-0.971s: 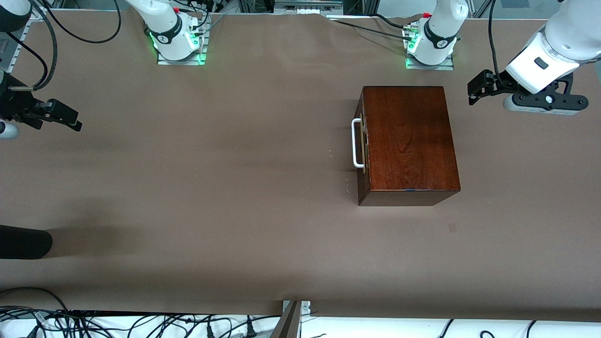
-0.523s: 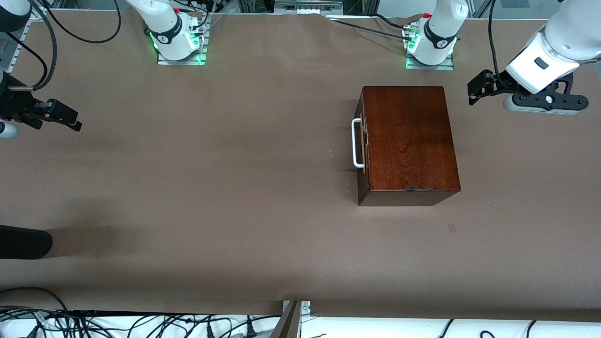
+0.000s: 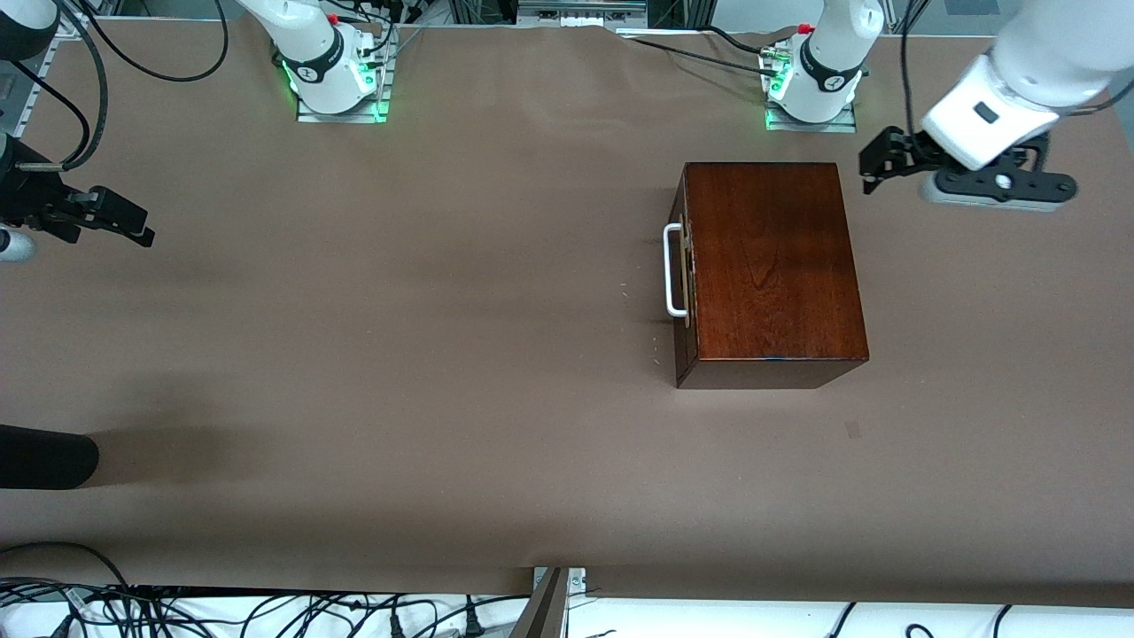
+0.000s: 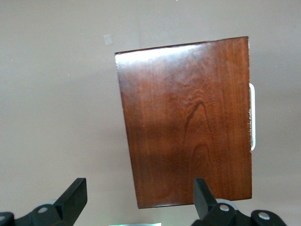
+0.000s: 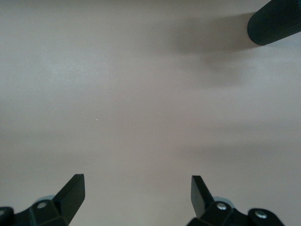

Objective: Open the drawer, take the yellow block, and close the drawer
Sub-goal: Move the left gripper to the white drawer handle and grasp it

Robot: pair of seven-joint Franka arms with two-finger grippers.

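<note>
The dark reddish-brown wooden box stands on the table toward the left arm's end. Its drawer is shut, and the white bar handle faces the right arm's end. The yellow block is hidden. My left gripper hangs open over the table beside the box corner closest to the left arm's base. In the left wrist view the box top and the handle show past the left gripper. My right gripper waits open over bare table at the right arm's end, and nothing lies between the right gripper fingers.
A black rounded object juts in over the table's edge at the right arm's end, nearer to the front camera, and shows as the black object in the right wrist view. The arm bases stand along the back. Cables lie below the near edge.
My left gripper has shifted toward the box. The right arm, the box and the drawer have not moved.
</note>
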